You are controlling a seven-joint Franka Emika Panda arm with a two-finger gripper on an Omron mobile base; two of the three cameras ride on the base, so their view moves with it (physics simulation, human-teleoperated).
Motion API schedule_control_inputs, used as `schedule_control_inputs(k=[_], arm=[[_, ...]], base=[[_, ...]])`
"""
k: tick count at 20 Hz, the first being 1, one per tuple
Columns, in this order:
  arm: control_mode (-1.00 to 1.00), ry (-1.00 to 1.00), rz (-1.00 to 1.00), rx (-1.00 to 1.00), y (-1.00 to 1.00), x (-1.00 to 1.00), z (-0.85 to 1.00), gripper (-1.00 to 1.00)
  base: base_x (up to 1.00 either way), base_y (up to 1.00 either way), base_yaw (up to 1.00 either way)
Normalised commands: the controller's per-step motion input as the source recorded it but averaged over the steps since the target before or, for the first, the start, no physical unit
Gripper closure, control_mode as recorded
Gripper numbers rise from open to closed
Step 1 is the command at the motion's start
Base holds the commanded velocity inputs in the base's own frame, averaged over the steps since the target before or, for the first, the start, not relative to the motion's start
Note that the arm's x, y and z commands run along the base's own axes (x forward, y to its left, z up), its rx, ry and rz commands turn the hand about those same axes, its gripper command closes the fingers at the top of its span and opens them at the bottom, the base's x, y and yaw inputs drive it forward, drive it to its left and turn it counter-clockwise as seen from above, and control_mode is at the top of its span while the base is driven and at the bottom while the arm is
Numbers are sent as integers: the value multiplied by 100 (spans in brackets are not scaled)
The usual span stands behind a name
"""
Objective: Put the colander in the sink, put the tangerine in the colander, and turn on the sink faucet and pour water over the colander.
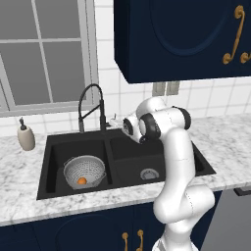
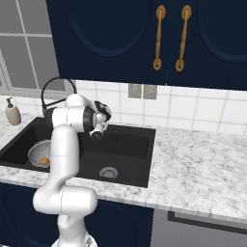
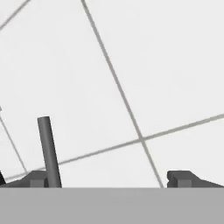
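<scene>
1. At the far left of the white-marbled tabletop (image 1: 19,166) stands one beige soap dispenser bottle (image 1: 25,135), just beside the large black rectangular double-basin sink (image 1: 49,162).
2. In the left basin sits the one round, silver-grey perforated metal colander (image 1: 84,171), and the one small, bright orange tangerine (image 1: 82,181) lies inside it; by the look of it, the first two steps are done.
3. Behind the centre divider rises the one tall, dark gooseneck sink faucet (image 1: 91,105). No water is visible, so turning it on and wetting the colander appear to be what is left.
4. The white arm's gripper (image 1: 119,123) hangs just right of the faucet's base, its jaws spread wide and holding nothing. In the hand view a slim dark rod (image 3: 48,151), probably the faucet lever, stands by the left fingertip against white wall tiles (image 3: 153,65).
5. The right basin holds one of the two round silver drains (image 1: 149,173); the other is hidden.
</scene>
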Motion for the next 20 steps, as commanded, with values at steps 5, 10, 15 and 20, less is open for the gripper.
schedule_control_inputs(k=[5,10,15,20], arm=[[-100,27,-19,14,-100,43,29,-100],[-100,27,-21,20,-100,28,15,-100],[-100,28,-21,23,-100,22,5,-100],[-100,24,-19,29,-100,13,0,-100]], base=[[0,0,0],[0,0,0],[0,0,0],[0,0,0]])
